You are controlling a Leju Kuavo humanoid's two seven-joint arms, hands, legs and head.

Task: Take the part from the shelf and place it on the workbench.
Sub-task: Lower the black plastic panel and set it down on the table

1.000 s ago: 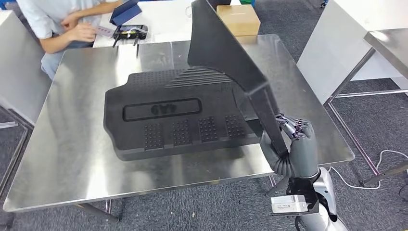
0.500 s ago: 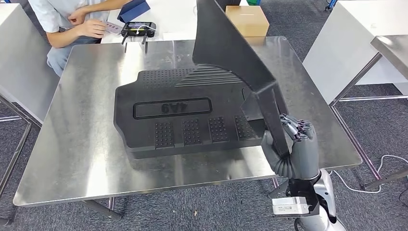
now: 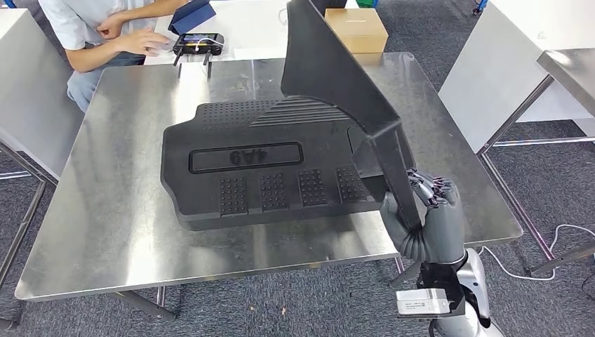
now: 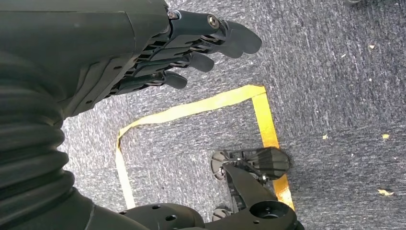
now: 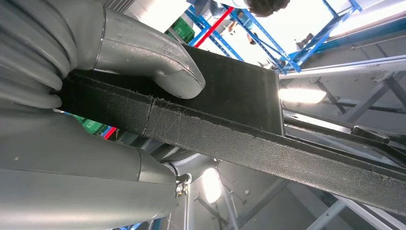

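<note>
R hand [image 3: 429, 217] grips the black car mat [image 3: 330, 67] by its lower edge, thumb on one side & fingers on the other. The mat stands up tall & tilted, over the right part of the steel desk [image 3: 105, 232]. In the r wrist view the thumb [image 5: 158, 62] presses on the mat's flat side, w/ its rough edge [image 5: 239, 139] running between thumb & fingers.

A 2nd black mat [image 3: 259, 168] lies flat in the middle of the desk, w/ bumpy squares & "9A4" seen upside down.

L hand [image 4: 158, 52] hangs over grey carpet w/ yellow tape [image 4: 191, 110]. It holds nothing, fingers a bit curled.

Far side of the desk: a person [image 3: 98, 35] sits, hands near a black controller [image 3: 198, 43]. A cardboard box [image 3: 356, 27] is there too.
</note>
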